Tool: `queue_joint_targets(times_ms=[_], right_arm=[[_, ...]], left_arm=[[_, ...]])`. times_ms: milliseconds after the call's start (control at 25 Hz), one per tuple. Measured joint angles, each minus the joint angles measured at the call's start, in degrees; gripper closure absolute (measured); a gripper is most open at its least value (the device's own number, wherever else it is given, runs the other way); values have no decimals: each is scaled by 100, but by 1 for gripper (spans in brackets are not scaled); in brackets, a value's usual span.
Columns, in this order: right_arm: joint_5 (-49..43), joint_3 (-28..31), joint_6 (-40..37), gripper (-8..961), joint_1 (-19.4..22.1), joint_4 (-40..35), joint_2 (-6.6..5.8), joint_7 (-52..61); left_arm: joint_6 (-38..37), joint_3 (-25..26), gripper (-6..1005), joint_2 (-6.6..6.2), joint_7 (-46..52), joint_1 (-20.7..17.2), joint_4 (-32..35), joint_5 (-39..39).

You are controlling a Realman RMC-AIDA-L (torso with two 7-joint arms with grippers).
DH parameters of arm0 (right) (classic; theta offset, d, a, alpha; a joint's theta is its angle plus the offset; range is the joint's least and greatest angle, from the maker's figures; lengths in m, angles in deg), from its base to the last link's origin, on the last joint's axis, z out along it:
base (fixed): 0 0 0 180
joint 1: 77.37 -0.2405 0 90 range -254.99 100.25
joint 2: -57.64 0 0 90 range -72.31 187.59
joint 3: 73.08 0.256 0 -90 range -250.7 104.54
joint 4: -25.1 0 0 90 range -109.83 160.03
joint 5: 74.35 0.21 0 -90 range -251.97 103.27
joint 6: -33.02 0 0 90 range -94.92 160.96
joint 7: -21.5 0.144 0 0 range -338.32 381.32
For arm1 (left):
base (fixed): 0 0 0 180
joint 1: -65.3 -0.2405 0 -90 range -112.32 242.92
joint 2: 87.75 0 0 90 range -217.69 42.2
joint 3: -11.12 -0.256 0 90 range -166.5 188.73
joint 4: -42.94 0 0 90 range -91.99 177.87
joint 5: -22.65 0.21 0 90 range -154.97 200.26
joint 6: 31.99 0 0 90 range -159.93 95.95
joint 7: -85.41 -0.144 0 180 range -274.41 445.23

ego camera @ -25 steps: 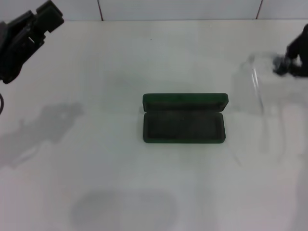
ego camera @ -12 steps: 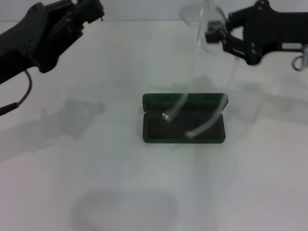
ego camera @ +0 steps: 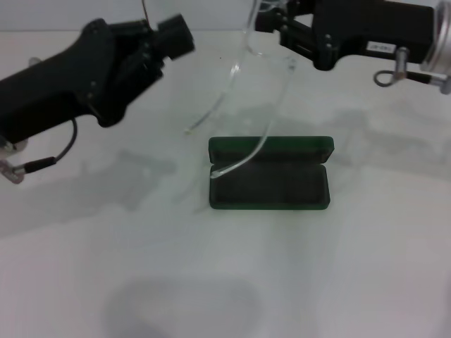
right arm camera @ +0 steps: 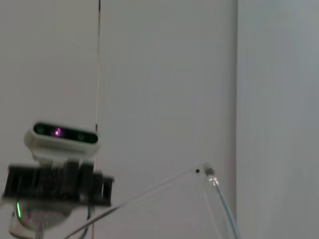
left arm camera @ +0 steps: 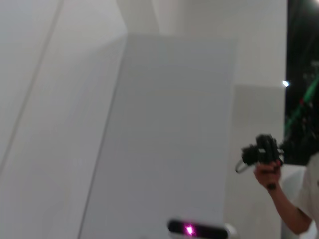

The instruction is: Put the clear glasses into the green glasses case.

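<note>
Above the white table (ego camera: 366, 267), we are holding the clear glasses (ego camera: 271, 113) in our right gripper (ego camera: 271, 17), its fingers clamping the frame front near the top edge of the head view. Both thin arms are hanging down; one tip is reaching over the left end of the green glasses case (ego camera: 270, 183), which is lying open at table centre. Our left gripper (ego camera: 173, 35) is hovering up left, finger state unclear.
</note>
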Motion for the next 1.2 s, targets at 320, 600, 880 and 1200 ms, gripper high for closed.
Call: queue_joint_targets(times_ms=[320,600,880,1200], right_arm=[[338,-330,-14,834,-268,447,3,-202],[460,-463,-23,834,-347,626,10,-300],[465,-476,-32,835,-338,633,17,-313],[613,-637,-18,835,-361,640,19,-358]], left_arm=[[10,-175,951,16,-122,56,21,51],[16,-201,950,22,-221,80,-23,52],[19,-201,951,31,-270,56,-34,14],[90,-201,951,33,-366,88,-171,19]])
